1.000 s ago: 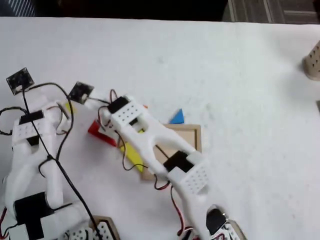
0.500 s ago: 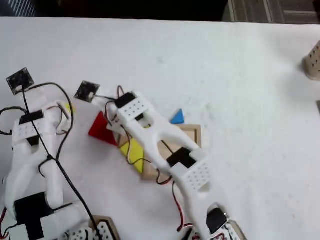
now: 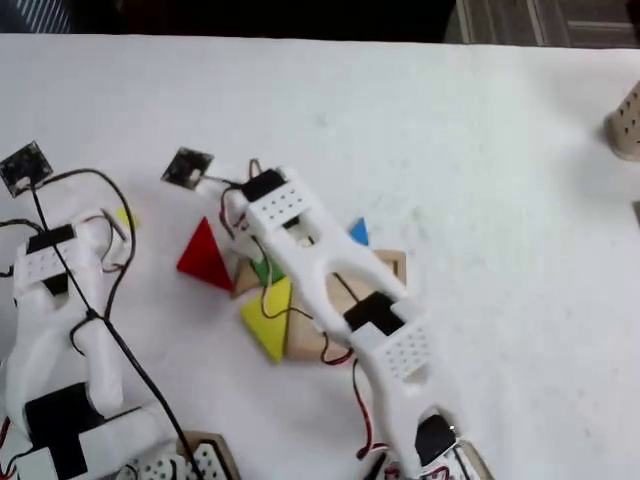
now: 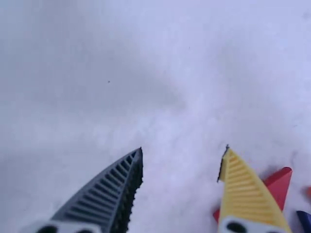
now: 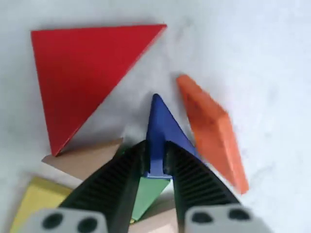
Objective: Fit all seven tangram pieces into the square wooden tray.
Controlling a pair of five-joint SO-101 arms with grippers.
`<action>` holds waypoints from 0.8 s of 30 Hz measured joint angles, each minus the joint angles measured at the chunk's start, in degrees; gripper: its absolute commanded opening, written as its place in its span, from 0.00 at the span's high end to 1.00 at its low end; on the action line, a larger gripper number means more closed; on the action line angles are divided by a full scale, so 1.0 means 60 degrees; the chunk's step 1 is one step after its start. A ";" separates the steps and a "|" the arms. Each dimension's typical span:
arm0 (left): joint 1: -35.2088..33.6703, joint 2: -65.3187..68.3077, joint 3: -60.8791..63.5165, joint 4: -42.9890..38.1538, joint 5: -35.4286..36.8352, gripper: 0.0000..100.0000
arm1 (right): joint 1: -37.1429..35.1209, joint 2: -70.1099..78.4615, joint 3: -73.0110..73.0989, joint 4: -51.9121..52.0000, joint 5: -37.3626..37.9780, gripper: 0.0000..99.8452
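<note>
Nearest the arm bases, the right arm (image 3: 385,345) stretches diagonally up-left across the wooden tray (image 3: 393,262), with the elbow over the tray and the wrist bent down past its left corner. The yellow triangle (image 3: 270,315) lies across the tray's left edge, one corner pointing toward the bases. The right gripper (image 5: 155,155) is clamped on the dark blue triangle (image 5: 163,126) at its base. The triangle's long axis follows the fingers, and its apex points away from them, between the red triangle (image 5: 82,68) and the orange piece (image 5: 209,126). The green piece (image 5: 148,194) lies under the fingers. Well apart to the left, the left gripper (image 4: 182,155) hangs over bare table (image 4: 146,73), spread wide and holding nothing.
</note>
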 measured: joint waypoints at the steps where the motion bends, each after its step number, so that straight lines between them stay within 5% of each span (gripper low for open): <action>1: 0.0000 0.0000 0.0000 0.0000 0.0000 0.72 | 0.0015 -0.0029 0.0000 0.0103 -0.0132 0.96; 8: 0.0000 0.0000 0.0000 0.0000 0.0000 0.72 | 0.0454 -0.0586 0.0015 0.0630 -0.0322 0.95; 14: 0.0000 0.0000 0.0000 0.0000 0.0000 0.72 | 0.0733 -0.0806 0.0015 0.1070 -0.0322 0.76; 24: 0.0000 0.0000 0.0000 0.0000 0.0000 0.72 | 0.0615 -0.0821 0.0659 0.1582 0.0747 0.75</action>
